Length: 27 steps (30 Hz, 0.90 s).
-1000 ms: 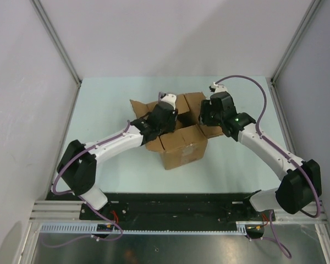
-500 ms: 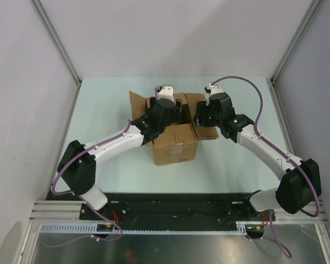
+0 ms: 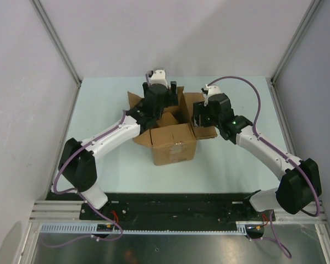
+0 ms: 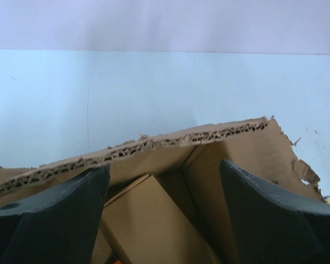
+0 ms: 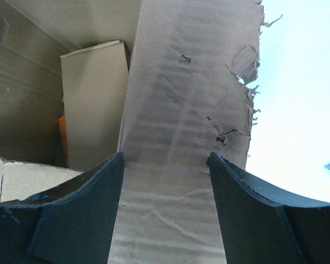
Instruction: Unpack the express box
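Note:
The express box (image 3: 175,146), a brown carton with a small white label on its front, stands mid-table with its flaps spread. My left gripper (image 3: 160,105) is open above the box's far-left part. In the left wrist view its open jaws (image 4: 164,168) look past the torn far flap (image 4: 154,144) into the box, onto a smaller cardboard box (image 4: 154,220). My right gripper (image 3: 198,117) is open over the right flap. In the right wrist view its jaws (image 5: 165,159) straddle that torn flap (image 5: 181,110). A pale inner box (image 5: 93,99) and an orange item (image 5: 61,140) lie inside.
The pale table top (image 3: 236,159) surrounds the box. Grey walls with metal posts (image 3: 58,41) close the cell on three sides. Purple cables (image 3: 247,82) loop off both arms.
The box, askew a second ago, now stands straighter with its left flap spread out. My left gripper has moved toward the far side of the box. My right gripper has shifted slightly left.

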{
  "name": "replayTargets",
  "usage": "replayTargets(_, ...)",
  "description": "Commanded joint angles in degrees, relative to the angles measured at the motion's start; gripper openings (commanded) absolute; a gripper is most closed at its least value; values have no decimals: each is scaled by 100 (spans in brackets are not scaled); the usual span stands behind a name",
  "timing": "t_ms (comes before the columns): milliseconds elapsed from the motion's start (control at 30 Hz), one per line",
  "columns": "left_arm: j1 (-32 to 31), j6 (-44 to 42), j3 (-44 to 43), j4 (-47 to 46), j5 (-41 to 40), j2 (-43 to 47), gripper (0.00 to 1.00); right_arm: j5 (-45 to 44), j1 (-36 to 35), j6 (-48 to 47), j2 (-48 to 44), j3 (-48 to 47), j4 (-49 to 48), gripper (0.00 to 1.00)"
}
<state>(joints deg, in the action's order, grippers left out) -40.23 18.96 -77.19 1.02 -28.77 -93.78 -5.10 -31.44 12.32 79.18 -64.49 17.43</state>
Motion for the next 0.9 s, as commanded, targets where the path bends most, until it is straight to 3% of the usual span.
replayTargets(0,261,-138,-402,-225,319,-237,86,255,-143,-133,98,182,147,68)
replayTargets(467,1148,397,-648,20,1619,-878,86,317,-117,-142,151,182,155,65)
replayTargets(667,1720,864,-622,153,3245,-1151,81,361,-81,-142,151,191,164,65)
replayTargets(867,1799,223,-675,451,4353,-1362,79,335,-64,-116,45,191,76,64)
